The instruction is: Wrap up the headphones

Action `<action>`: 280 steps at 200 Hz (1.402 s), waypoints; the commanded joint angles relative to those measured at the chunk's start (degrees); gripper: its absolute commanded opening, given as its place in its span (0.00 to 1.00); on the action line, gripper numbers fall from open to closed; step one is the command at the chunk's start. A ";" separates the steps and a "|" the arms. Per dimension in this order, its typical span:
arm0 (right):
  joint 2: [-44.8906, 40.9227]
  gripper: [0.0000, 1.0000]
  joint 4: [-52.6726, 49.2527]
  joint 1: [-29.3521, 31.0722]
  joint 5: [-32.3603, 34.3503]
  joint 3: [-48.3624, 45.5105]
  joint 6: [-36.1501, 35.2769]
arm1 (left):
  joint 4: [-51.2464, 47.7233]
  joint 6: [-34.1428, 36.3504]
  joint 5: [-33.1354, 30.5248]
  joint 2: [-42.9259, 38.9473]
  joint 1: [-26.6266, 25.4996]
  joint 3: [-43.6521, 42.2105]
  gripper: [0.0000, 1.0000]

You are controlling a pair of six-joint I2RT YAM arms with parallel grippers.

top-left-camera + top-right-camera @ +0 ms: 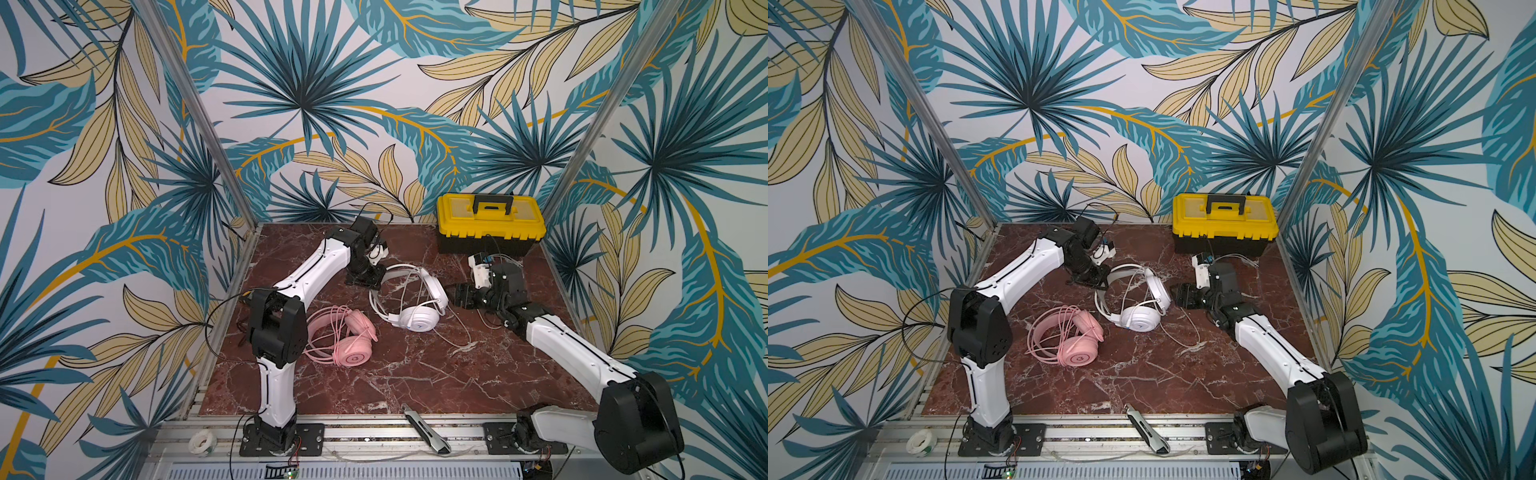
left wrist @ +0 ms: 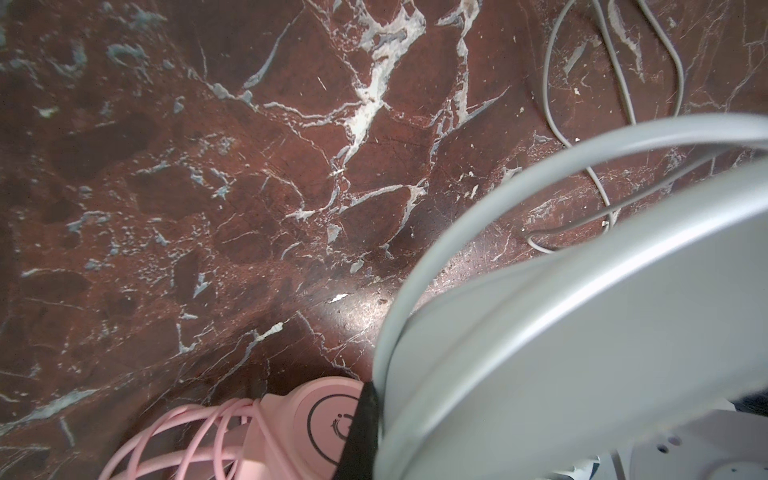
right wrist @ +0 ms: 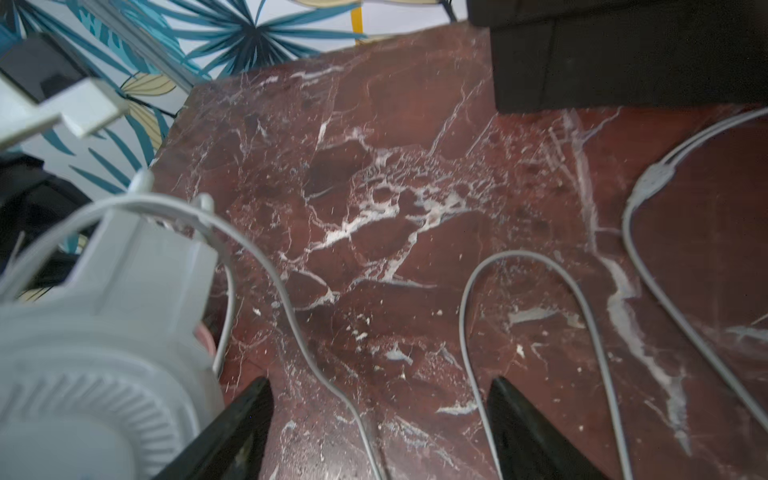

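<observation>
The white headphones (image 1: 415, 309) (image 1: 1138, 305) lie mid-table, with their thin white cable (image 1: 459, 332) looping off to the right. My left gripper (image 1: 366, 277) (image 1: 1091, 277) is shut on the headband's far left end. In the left wrist view a black finger (image 2: 362, 419) presses against the broad white headband (image 2: 582, 332). The pink headphones (image 1: 345, 338) (image 1: 1069, 338) (image 2: 291, 428) rest to the front left with their cable coiled over them. My right gripper (image 1: 456, 296) (image 1: 1179, 296) (image 3: 380, 392) stands open just right of the white ear cup (image 3: 83, 374), low over two cable strands (image 3: 540, 266).
A yellow-lidded toolbox (image 1: 490, 226) (image 1: 1224, 226) stands against the back wall at the right. A utility knife (image 1: 426, 428) and a tape roll (image 1: 202, 441) lie on the metal rail at the front edge. Walls close in the table's left, right and back sides.
</observation>
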 commanded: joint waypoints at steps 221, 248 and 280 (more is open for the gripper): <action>28.01 0.54 41.33 5.76 -15.26 -9.28 12.82 | 1.22 -10.15 9.63 -2.38 2.58 7.88 0.00; 30.85 0.50 43.50 6.20 -17.37 -9.28 14.01 | 1.72 -11.62 10.07 -2.80 3.49 8.14 0.00; 33.94 0.46 45.74 6.96 -20.61 -8.67 15.24 | 3.37 -14.14 10.69 -3.01 4.41 8.64 0.00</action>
